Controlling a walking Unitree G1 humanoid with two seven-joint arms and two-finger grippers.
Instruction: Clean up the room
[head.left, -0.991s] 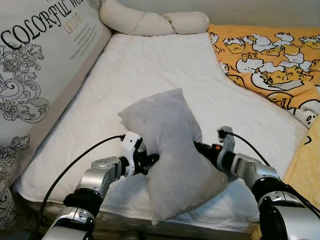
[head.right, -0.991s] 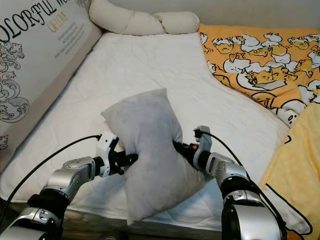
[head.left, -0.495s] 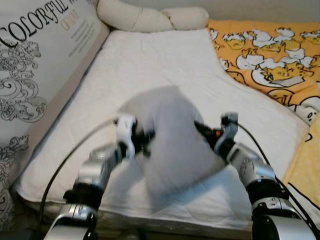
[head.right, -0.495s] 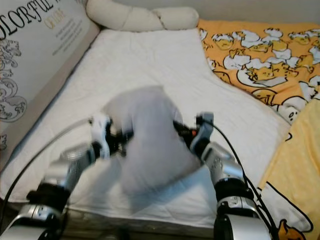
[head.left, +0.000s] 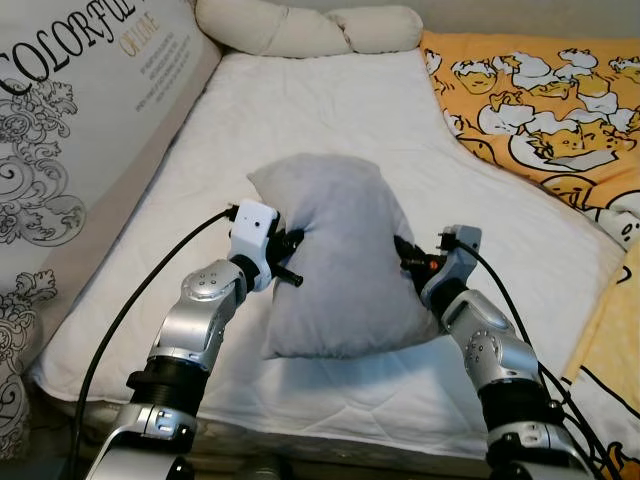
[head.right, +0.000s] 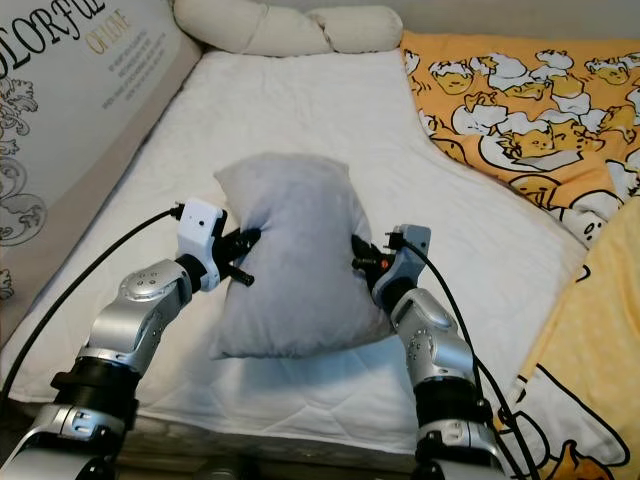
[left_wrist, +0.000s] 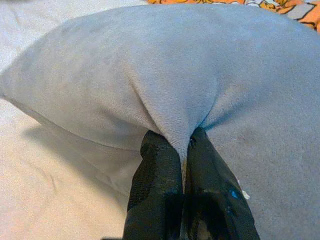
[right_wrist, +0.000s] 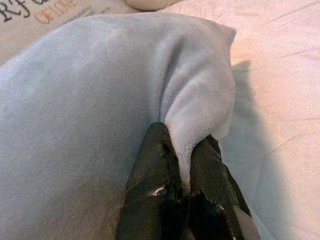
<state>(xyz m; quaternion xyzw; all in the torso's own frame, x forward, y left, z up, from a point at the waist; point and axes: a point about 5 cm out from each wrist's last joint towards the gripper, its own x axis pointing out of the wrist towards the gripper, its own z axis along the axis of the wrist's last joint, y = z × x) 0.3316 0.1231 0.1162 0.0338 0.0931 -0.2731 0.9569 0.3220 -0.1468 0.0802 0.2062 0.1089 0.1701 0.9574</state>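
Observation:
A grey pillow (head.left: 340, 255) hangs above the white mattress (head.left: 330, 120), held from both sides near the front edge. My left gripper (head.left: 292, 252) is shut on a pinched fold of the grey pillow (left_wrist: 165, 75) at its left edge. My right gripper (head.left: 405, 255) is shut on a fold of the grey pillow (right_wrist: 100, 100) at its right edge. Both pairs of black fingers (left_wrist: 160, 170) (right_wrist: 157, 160) squeeze the fabric between them.
A cream bolster (head.left: 300, 25) lies at the head of the bed. A large printed cushion (head.left: 70, 130) leans along the left side. An orange duck-print blanket (head.left: 540, 100) covers the right side, with a yellow one (head.right: 590, 330) at the near right.
Both arms have carried the pillow forward and lifted it higher above the mattress. The camera shifted slightly.

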